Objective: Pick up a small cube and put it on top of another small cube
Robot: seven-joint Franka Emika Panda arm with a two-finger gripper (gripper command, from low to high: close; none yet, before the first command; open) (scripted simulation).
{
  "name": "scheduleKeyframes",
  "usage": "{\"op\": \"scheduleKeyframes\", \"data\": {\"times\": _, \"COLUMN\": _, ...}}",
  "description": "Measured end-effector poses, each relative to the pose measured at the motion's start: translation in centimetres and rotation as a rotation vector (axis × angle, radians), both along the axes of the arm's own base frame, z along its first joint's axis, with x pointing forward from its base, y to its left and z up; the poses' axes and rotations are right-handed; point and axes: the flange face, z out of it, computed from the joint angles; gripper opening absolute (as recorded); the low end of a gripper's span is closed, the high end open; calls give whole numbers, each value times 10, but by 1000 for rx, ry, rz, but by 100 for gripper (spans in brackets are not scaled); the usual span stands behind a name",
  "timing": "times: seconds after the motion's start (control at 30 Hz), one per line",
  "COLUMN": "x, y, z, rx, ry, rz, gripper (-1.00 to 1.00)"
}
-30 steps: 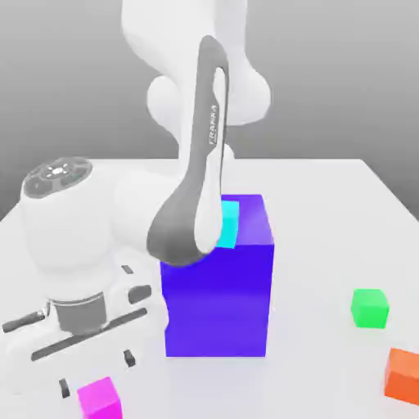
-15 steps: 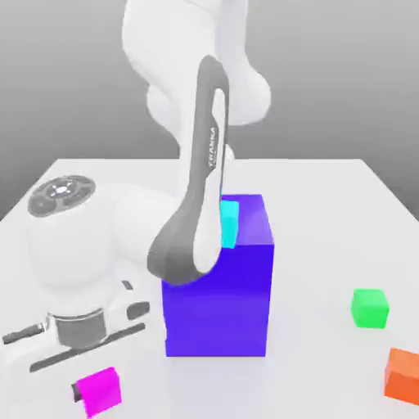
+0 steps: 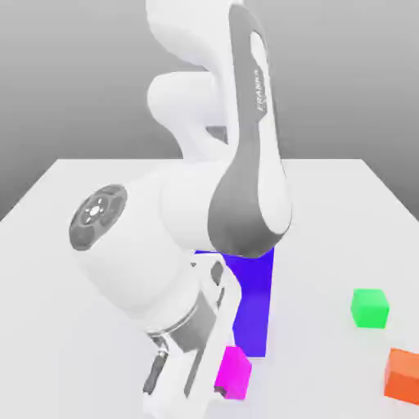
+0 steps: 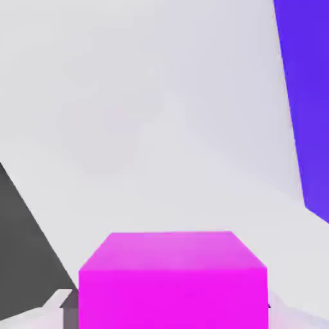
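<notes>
The pincer (image 4: 172,315) is pinching the magenta cube (image 3: 233,374), with one fingertip (image 4: 69,310) against one side of it and the other against the opposite side, as the hand view shows. In the exterior view the cube sits at the lower middle, in front of the lower part of the big blue-violet block (image 3: 254,303); whether its underside touches the counter (image 3: 327,245), I cannot tell. The hand (image 3: 184,352) leans at a slant, just beside the cube on the exterior view's left, and the white arm (image 3: 192,204) reaches down across the block, hiding its top and much of its side. The block stands upright on the counter. The green cube (image 3: 370,308) rests on the counter well apart from the magenta one, over toward the exterior view's right, with its top face bare. Near it, closer to the camera, lies the orange cube (image 3: 403,376), partly cut off by the picture's edge; the two are apart. In the hand view the magenta cube shows a flat top face and a broad front face, with pale counter beyond it, a piece of the blue-violet block apart from it, and a dark grey area (image 4: 22,257) past a straight slanting edge.
</notes>
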Motion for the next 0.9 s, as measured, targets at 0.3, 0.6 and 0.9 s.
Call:
{"op": "scheduleKeyframes", "data": {"times": 0.3, "x": -46, "y": 126, "z": 45, "rx": -80, "ry": -65, "rz": 375, "gripper": -100}}
{"op": "scheduleKeyframes", "data": {"times": 0.6, "x": -150, "y": 234, "z": 39, "rx": -332, "ry": -190, "rz": 544, "gripper": -100}}
{"op": "scheduleKeyframes", "data": {"times": 0.9, "x": -229, "y": 278, "z": 6, "rx": -391, "ry": -340, "rz": 616, "gripper": -100}}
